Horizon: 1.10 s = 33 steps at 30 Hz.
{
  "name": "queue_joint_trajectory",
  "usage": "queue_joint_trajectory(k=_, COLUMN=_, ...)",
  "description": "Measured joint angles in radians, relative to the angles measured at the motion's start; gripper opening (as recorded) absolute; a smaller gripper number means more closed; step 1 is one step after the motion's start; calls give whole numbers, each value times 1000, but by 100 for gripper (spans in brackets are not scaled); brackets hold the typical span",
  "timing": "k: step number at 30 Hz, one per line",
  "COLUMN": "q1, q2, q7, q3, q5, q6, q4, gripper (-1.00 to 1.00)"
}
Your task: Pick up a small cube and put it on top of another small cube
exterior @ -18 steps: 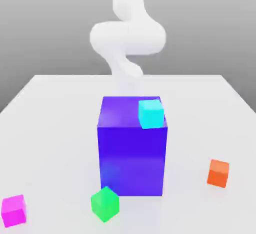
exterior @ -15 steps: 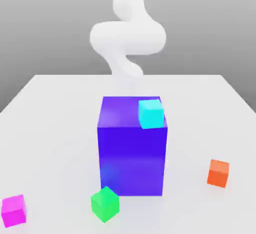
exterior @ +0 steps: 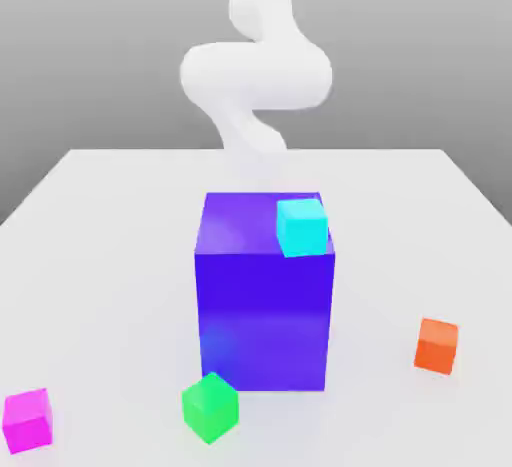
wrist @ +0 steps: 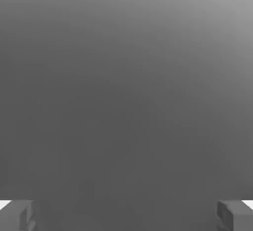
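Note:
The small magenta-pink cube [exterior: 26,420] lies on the white table [exterior: 110,245] at the near corner on the exterior view's left. A small cyan cube [exterior: 302,226] rests on top of the big blue-violet block [exterior: 265,305], near its edge on the exterior view's right. My white arm [exterior: 256,75] rises behind the block, far from the magenta cube. In the hand view my gripper [wrist: 126,217] is open: its two grey fingertips [wrist: 17,216] stand wide apart with nothing between them, against a plain grey background.
A green cube [exterior: 210,407] lies just in front of the big block's near corner on the exterior view's left. An orange cube [exterior: 437,345] sits on the table at the exterior view's right. The big block stands mid-table between the arm and the near cubes.
The arm's upper part has shifted very slightly. The cubes and the big block have stayed where they were.

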Motion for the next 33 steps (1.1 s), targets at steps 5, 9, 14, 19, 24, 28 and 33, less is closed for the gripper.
queue_joint_trajectory(k=5, q1=0, q2=0, q7=0, q3=0, q5=0, q6=0, q4=0, gripper=0)
queue_joint_trajectory(k=9, q1=-19, q2=66, q7=-18, q3=14, q5=-49, q6=4, q4=1, gripper=0)
queue_joint_trajectory(k=14, q1=-54, q2=189, q7=-58, q3=19, q5=-118, q6=19, q4=0, gripper=0)
queue_joint_trajectory(k=19, q1=-83, q2=364, q7=-119, q3=-19, q5=-190, q6=50, q4=4, gripper=0)
queue_joint_trajectory(k=24, q1=-122, q2=507, q7=-200, q3=-67, q5=-200, q6=95, q4=2, gripper=0)
queue_joint_trajectory(k=28, q1=-149, q2=601, q7=-272, q3=-109, q5=-180, q6=136, q4=-3, gripper=0)
queue_joint_trajectory(k=33, q1=-225, q2=729, q7=-395, q3=-148, q5=-119, q6=203, q4=-11, gripper=0)
